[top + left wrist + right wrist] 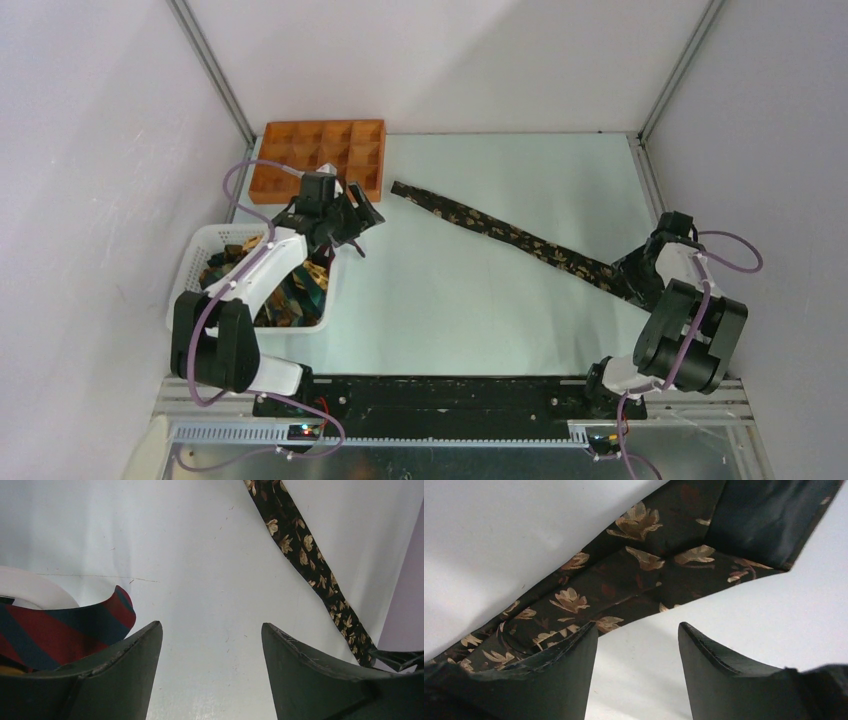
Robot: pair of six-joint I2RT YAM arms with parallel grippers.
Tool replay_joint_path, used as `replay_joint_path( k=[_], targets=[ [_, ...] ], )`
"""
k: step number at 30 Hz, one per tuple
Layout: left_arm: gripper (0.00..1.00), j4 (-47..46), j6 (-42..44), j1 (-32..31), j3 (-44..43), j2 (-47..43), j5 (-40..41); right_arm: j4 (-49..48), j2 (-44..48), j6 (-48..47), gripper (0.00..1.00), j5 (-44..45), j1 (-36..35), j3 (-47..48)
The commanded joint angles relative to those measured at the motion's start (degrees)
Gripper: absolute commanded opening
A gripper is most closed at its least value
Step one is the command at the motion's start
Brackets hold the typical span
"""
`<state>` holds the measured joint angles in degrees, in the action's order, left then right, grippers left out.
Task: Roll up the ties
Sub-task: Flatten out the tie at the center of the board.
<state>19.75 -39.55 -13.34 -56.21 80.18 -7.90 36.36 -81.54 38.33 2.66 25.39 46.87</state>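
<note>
1 floral tie (500, 232) lies unrolled and flat on the pale table (450, 320), running diagonally from its narrow end near the back centre down to its wide end at the right side, well apart from the orange tray (320, 150) in the back left corner. More ties (290, 295) sit heaped in the white mesh basket (200, 250) at the left edge, just in front of the tray. Left gripper (362, 228) hangs between basket and tray, pointing toward the table's middle; in its wrist view the left gripper (211, 626) has its 2 fingers spread wide, released, only bare table between them. A red and navy striped tie (60, 630) shows at the lower left of that view, beside the left finger, and the floral tie (305, 555) crosses the upper right. Right gripper (628, 278) sits low at the tie's wide end. From the right wrist, the right gripper (638, 626) is parted, grasping nothing, table visible in the gap; the floral tie (624, 580) lies just beyond the fingertips, its tip turned to show dark lining. The left finger overlaps the fabric; contact cannot be told.
</note>
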Motion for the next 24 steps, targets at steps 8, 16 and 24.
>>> replay_joint_path(
  k=[8,16,24],
  targets=[
    [0.78,-2.4,-0.74,0.96,0.19,0.06,-2.12,-6.6,-4.35,-1.05,0.57,-3.68,0.26,1.29],
    [0.77,-3.01,-1.09,1.39,0.53,0.07,-2.8,-8.54,-6.11,-1.06,0.4,-5.0,-0.05,1.26],
    [0.77,-3.52,-1.32,1.61,0.89,0.08,-3.16,-10.15,-5.6,-1.3,0.07,-5.98,-0.29,1.28]
  ],
)
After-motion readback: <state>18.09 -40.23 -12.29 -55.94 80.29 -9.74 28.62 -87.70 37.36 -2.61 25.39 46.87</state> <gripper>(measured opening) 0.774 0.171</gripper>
